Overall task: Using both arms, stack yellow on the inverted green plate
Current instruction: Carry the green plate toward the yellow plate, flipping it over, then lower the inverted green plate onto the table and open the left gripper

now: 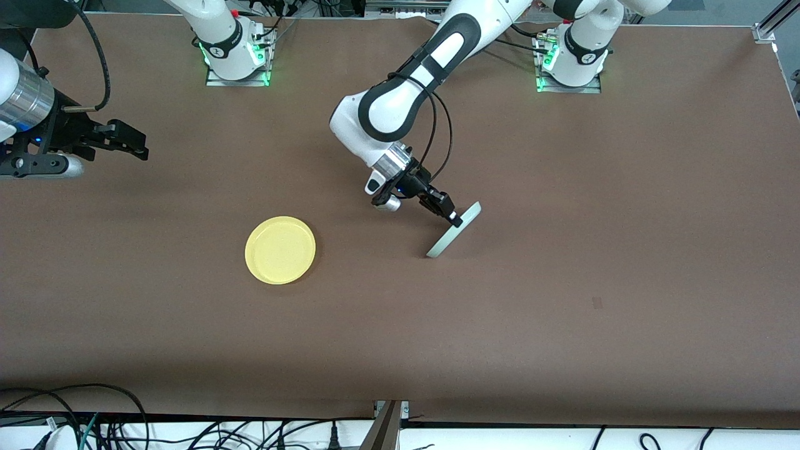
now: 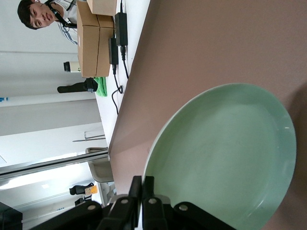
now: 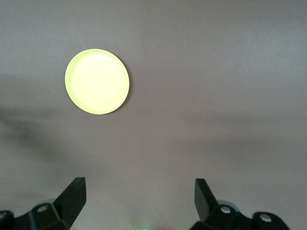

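Item 1, green plate (image 1: 455, 230): I see it tipped on edge on the table (image 1: 562, 281), left gripper (image 1: 454, 218) pinching its rim. Item 2, yellow (image 1: 280, 250): flat, rim up, at the green plate's 9 o'clock, well apart. Item 3, right gripper (image 1: 134, 145): fingers wide, holding nothing, waiting over the right arm's end.
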Controlling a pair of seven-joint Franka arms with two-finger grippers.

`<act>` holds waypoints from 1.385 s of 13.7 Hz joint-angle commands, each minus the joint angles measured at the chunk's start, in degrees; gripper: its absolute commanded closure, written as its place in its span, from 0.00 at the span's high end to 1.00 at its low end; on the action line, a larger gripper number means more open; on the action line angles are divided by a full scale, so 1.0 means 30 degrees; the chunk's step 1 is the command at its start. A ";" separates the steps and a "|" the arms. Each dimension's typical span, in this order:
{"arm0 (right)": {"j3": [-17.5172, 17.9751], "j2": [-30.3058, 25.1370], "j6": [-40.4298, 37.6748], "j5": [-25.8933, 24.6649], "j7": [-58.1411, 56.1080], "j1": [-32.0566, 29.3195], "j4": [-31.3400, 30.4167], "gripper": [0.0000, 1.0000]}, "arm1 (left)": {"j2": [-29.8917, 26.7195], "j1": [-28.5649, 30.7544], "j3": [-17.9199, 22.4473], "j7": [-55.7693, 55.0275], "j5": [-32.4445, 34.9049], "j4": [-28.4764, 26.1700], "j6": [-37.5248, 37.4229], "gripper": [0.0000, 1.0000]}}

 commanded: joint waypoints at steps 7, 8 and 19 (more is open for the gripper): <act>-0.0024 0.0013 -0.0512 -0.0352 -0.0114 0.0126 0.0412 1.00 | 0.0715 0.0320 -0.0265 -0.2096 -0.7621 0.2384 0.4640 1.00; -0.0024 0.0013 -0.0512 -0.0352 -0.0085 0.0126 0.0412 1.00 | 0.0715 0.0407 -0.0150 -0.2911 -0.8995 0.3173 0.4669 1.00; -0.0024 -0.0016 -0.0512 -0.0322 -0.0085 0.0126 0.0412 1.00 | -0.1219 0.5711 -0.0471 -0.2040 -2.0666 0.4177 0.7508 1.00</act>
